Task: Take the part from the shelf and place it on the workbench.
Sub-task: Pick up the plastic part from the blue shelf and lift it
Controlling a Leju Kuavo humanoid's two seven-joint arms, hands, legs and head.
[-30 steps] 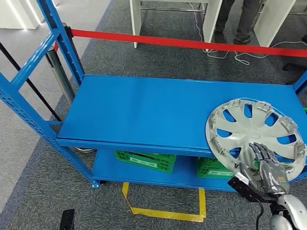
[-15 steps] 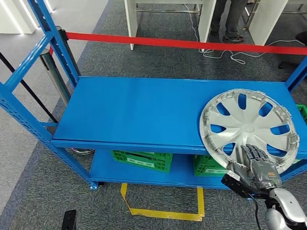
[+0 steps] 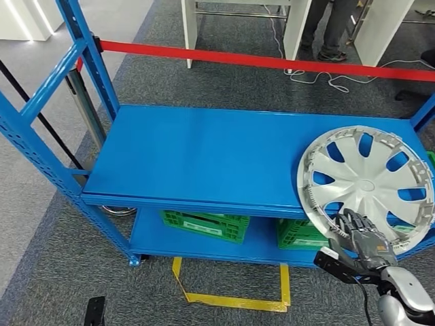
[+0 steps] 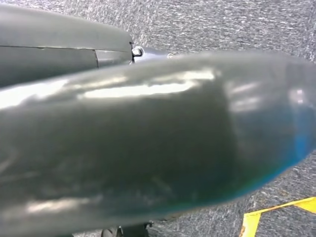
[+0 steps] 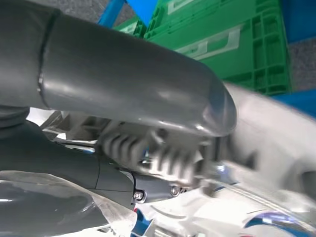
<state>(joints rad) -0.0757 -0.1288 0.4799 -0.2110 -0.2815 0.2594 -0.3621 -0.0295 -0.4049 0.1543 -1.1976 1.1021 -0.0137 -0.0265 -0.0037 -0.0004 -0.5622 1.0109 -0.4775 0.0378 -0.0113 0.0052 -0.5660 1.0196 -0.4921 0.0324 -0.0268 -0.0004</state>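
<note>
**Hubcap gripped at the shelf's right end**

The right hand (image 3: 365,239) closes its fingers (image 3: 354,224) over the near rim of the silver hubcap (image 3: 369,182), which tilts above the blue shelf (image 3: 205,156). Green crates (image 3: 205,225) sit on the tier below.

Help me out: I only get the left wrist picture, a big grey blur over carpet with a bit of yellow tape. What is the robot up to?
Observer: In the head view its right hand grips the near rim of a silver wheel cover that tilts above the top level of a blue shelf.
Visitor: Is the cover fully over the shelf?
Observer: No, its near edge juts out past the shelf's front edge, and that is where the hand has it.
Visitor: Anything underneath?
Observer: Green crates sit on the shelf's lower level.
</note>
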